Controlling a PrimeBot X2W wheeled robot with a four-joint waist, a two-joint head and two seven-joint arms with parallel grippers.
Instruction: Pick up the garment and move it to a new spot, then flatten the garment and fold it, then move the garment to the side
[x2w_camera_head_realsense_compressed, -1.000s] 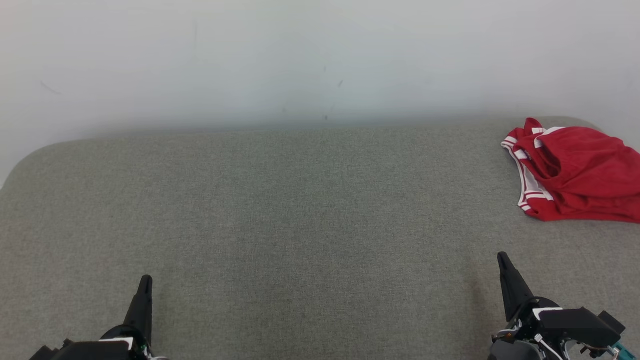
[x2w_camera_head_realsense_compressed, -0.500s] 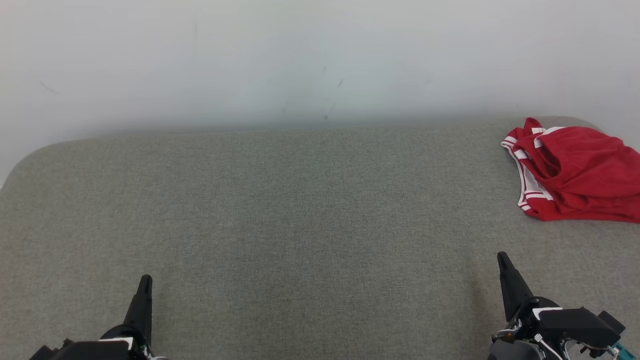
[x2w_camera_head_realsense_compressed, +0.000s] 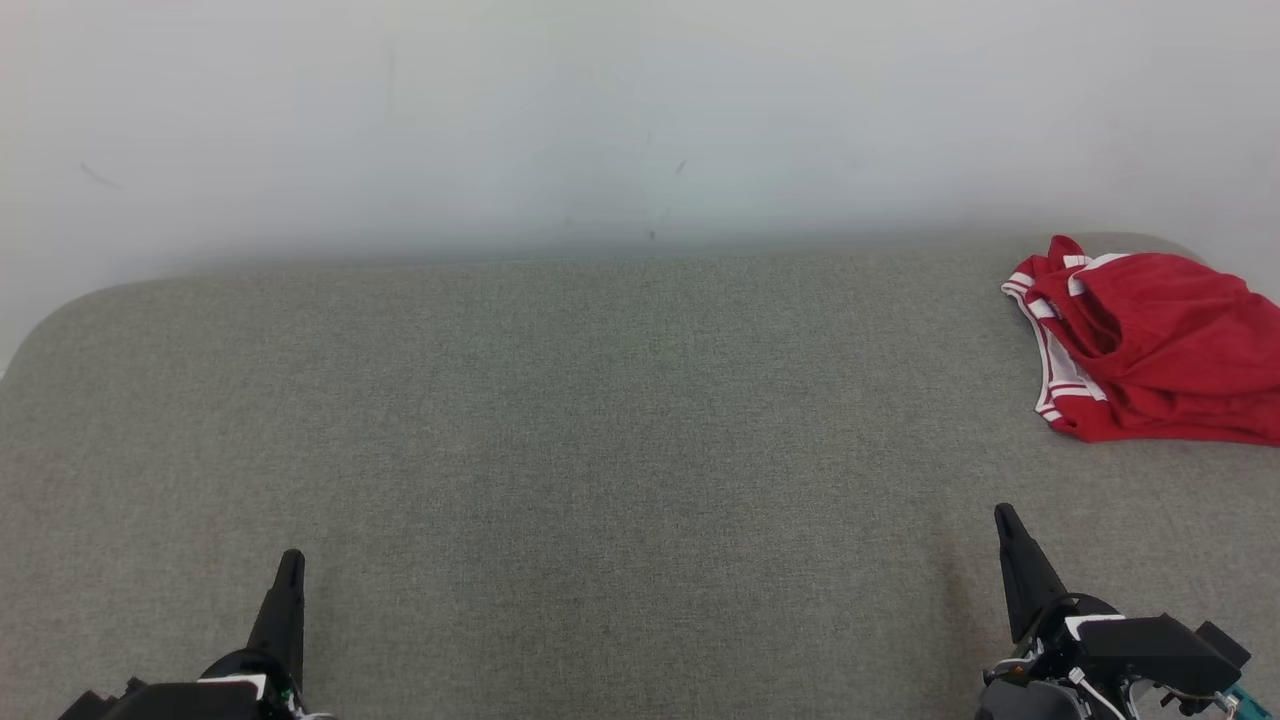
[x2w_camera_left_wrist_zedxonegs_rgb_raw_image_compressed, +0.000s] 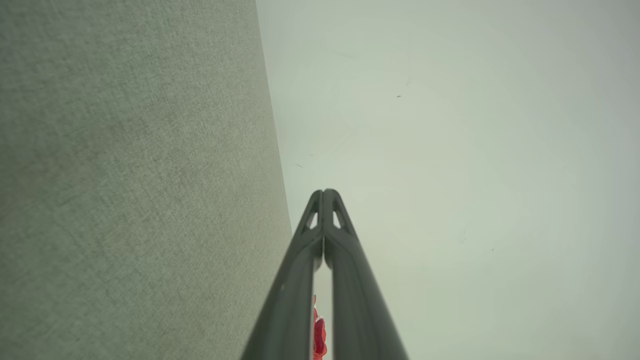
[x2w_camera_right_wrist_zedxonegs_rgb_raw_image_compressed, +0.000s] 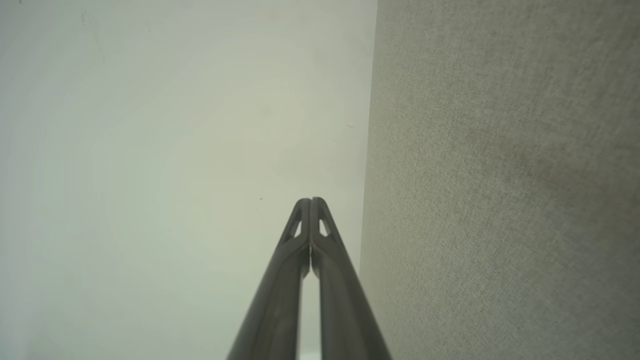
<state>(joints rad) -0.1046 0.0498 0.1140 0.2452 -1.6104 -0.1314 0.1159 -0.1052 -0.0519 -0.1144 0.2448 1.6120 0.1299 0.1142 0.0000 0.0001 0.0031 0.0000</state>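
- A grey woven padded surface (x2w_camera_head_realsense_compressed: 600, 450) spreads wide under the head view; its corners are rounded, and the garment lies at one of them.
- Behind the garment and the surface's far edge rises a plain pale wall (x2w_camera_head_realsense_compressed: 600, 120), with a few small dark specks (x2w_camera_head_realsense_compressed: 679, 167) on it, well to the left of the garment.
- The stretch of fabric between the garment and both arms is flat and even, with a faint darker patch just beside the right arm.
- The garment (x2w_camera_head_realsense_compressed: 1150, 345) is red with white striped trim. It lies crumpled in a loose heap at the far right corner of the surface, close under the wall, and the picture's right edge cuts it off.
- The right gripper (x2w_camera_head_realsense_compressed: 1003, 515) hovers on the near side of the garment, apart from it and a little to its left. Its fingers are pressed together tip to tip and hold nothing.
- The left gripper (x2w_camera_head_realsense_compressed: 290, 565) is well apart from the garment, far to its left and nearer the robot. Its fingers also meet at the tips, with nothing between them.
- In the left wrist view a red sliver of the garment shows through the thin slit lower down between the fingers.
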